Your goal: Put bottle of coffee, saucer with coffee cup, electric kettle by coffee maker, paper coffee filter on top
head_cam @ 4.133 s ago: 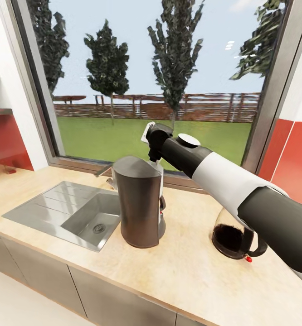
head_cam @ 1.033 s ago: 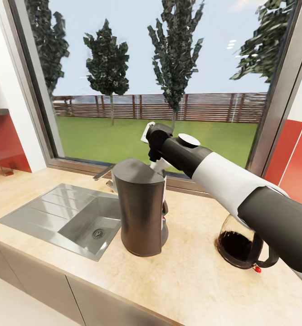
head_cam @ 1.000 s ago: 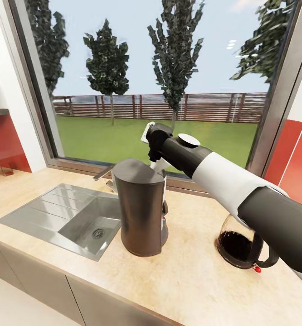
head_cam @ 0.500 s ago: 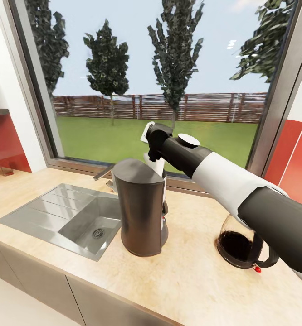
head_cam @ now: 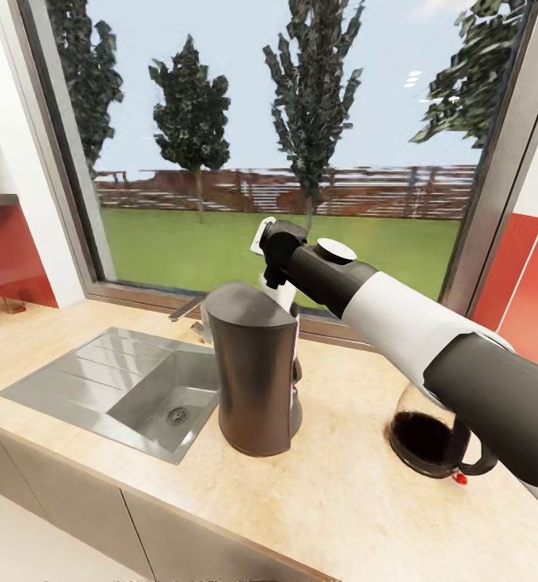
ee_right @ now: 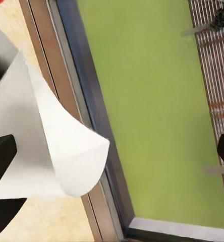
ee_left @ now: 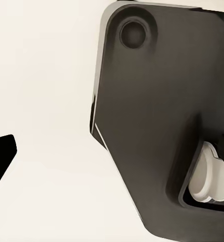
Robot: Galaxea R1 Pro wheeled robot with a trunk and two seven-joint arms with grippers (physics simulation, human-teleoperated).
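Note:
The tall dark grey coffee maker (head_cam: 257, 372) stands mid-counter on the beige countertop (head_cam: 342, 509). My right arm (head_cam: 366, 303) reaches over behind its top. In the right wrist view a white paper coffee filter (ee_right: 56, 151), curled into a cone, lies between the fingers of my right gripper (ee_right: 112, 151). Those fingers stand far apart, so the gripper is open. A white edge of the filter (head_cam: 279, 293) peeks out behind the coffee maker's top. The glass electric kettle (head_cam: 426, 440) sits to the right, half hidden by my arm. My left gripper (ee_left: 112, 161) hangs by the robot's dark body, one black fingertip (ee_left: 1, 161) at the picture's edge.
A steel sink (head_cam: 115, 384) with a tap (head_cam: 187, 311) lies left of the coffee maker. A large window (head_cam: 285, 145) runs behind the counter, with red wall panels (head_cam: 523, 275) on both sides. Dark grey cabinet fronts (head_cam: 188, 541) sit below the counter edge.
The whole head picture has shifted slightly, so the camera moved. My right arm holds its pose over the coffee maker, and the white filter edge shows a little higher than a second ago.

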